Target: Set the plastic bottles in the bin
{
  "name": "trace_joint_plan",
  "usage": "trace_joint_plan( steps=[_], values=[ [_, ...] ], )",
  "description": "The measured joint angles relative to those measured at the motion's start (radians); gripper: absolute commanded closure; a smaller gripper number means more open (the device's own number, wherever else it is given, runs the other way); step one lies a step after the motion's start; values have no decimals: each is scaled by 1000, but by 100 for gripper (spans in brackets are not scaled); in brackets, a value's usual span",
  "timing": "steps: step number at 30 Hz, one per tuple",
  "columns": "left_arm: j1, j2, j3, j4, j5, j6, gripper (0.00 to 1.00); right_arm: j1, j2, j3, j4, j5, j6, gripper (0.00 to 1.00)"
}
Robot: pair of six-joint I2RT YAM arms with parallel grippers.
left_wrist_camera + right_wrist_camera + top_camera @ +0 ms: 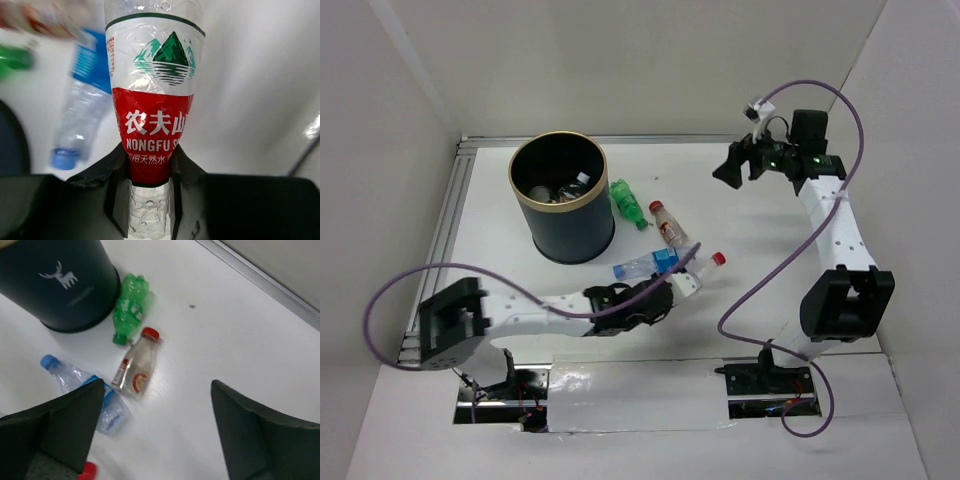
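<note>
The left hand (pixel 150 197) grips the Nongfu water bottle (pixel 152 100) by its base end, mid bench (pixel 665 165). The right hand (pixel 735 165) hangs open, far right. Held so low, it could swing loose before the bin (pixel 512 178), far left.

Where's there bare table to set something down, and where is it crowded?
Free: the patch between the red-capped bottle and the right arm; also left of the bin. Crowded: right of the bin, around the green bottle, blue-labelled bottle and left gripper with its red-labelled bottle.
</note>
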Motion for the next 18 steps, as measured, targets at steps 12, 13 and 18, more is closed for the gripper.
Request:
trace_joint_plan(
  steps=[12,13,18],
  values=[
    [329,-600,190,53,-167,4,94,-87,-31,-195,-53,-29,-247,31],
    [386,-603,190,66,-195,3,94,-55,-29,-206,-53,-23,-257,26],
    [655,-502,188,66,-265,-26,60,169,-25,-239,-60,10,-340,6]
  ],
)
